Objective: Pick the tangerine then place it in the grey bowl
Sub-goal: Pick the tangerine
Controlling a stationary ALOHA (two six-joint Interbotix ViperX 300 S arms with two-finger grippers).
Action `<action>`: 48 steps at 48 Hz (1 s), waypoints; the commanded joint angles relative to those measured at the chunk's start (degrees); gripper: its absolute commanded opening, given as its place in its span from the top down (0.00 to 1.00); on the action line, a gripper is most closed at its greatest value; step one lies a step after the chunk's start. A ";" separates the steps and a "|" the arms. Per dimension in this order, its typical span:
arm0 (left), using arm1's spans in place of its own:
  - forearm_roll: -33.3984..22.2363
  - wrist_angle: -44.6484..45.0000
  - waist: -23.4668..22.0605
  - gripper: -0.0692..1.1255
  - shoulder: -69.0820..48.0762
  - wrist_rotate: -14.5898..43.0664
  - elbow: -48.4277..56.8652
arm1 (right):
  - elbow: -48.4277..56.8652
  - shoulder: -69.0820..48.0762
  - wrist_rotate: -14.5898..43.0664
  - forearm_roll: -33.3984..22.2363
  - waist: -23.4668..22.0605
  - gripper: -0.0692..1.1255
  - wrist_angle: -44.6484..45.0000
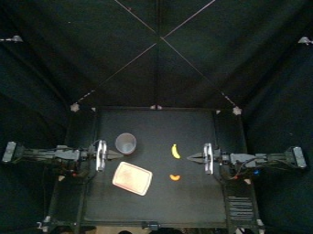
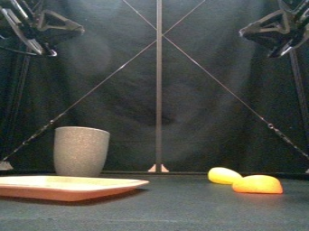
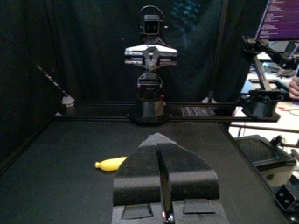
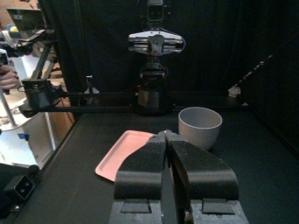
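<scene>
Both the left pincer [image 3: 156,142] and right pincer [image 4: 167,136] are clenched, empty. The tangerine [image 1: 175,176], apparently a segment, lies apart from the grey bowl [image 1: 126,142].

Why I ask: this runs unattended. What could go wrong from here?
The banana lies near the tangerine, just behind it, so the right gripper, jaws shut, might grab or nudge the wrong fruit. The tangerine is low and rounded and may roll away when pinched. The grey bowl is tall and stands behind the pink tray; a low carry could tip it.

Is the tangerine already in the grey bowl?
No, the tangerine lies on the table, apart from the grey bowl.
</scene>
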 commanded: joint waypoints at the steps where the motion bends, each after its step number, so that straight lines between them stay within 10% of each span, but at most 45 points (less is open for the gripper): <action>1: -3.69 4.57 -0.26 0.89 0.62 -0.53 -2.64 | -0.88 1.67 1.14 1.76 0.18 0.88 1.14; 23: -4.83 14.33 0.35 0.89 0.70 -0.18 -6.33 | -10.72 16.26 2.81 6.33 1.05 0.83 25.49; 39: -5.10 14.15 0.79 0.88 0.79 -0.26 -5.89 | -14.33 29.88 2.90 11.07 3.34 0.34 27.33; 48: -5.10 14.15 1.23 0.88 0.79 -0.26 -5.89 | -17.23 36.12 2.90 11.51 4.13 0.26 31.64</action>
